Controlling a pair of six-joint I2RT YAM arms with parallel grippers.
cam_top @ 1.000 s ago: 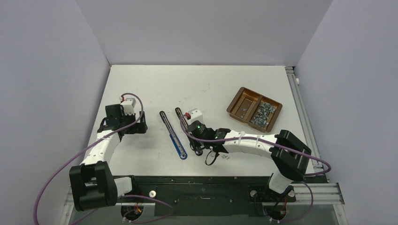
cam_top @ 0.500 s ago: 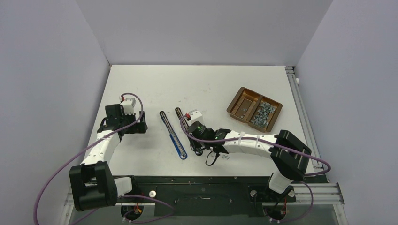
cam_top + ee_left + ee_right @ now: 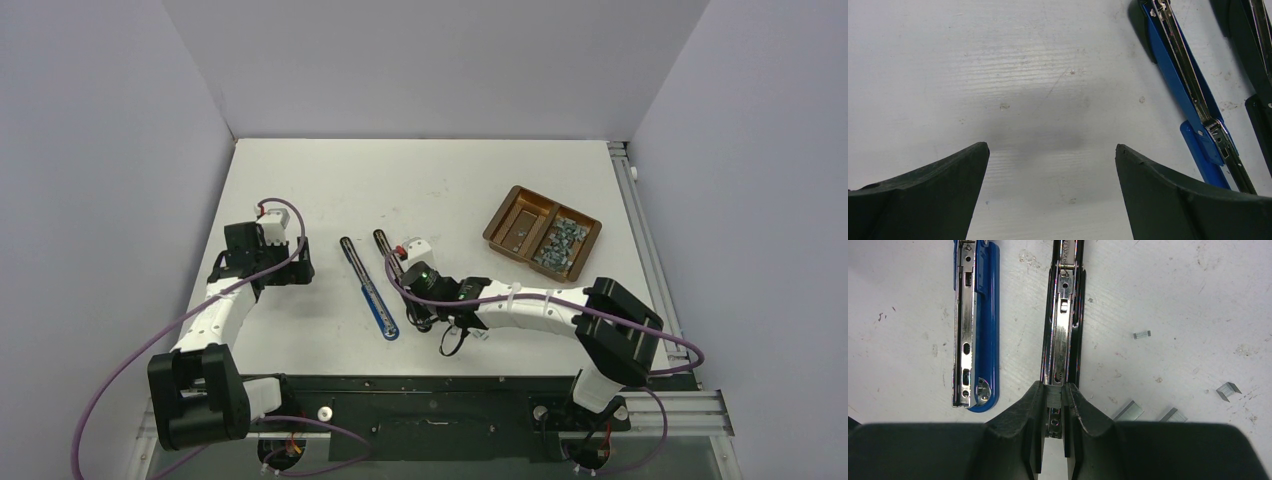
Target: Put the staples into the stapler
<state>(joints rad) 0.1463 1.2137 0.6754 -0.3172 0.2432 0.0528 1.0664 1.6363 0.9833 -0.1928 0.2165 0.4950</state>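
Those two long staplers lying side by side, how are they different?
The blue stapler has a blue body; the black stapler a black one. The right jaws pinch a staple strip over the black stapler's near end; nothing touches the blue stapler. Both lie opened, metal channels up.

Your right gripper point(image 3: 417, 318) hangs over the black stapler point(image 3: 381, 243), perhaps touching it, beside the blue stapler point(image 3: 372, 293); staples point(image 3: 560, 244) fill the brown tray point(image 3: 512, 226) on its right side.
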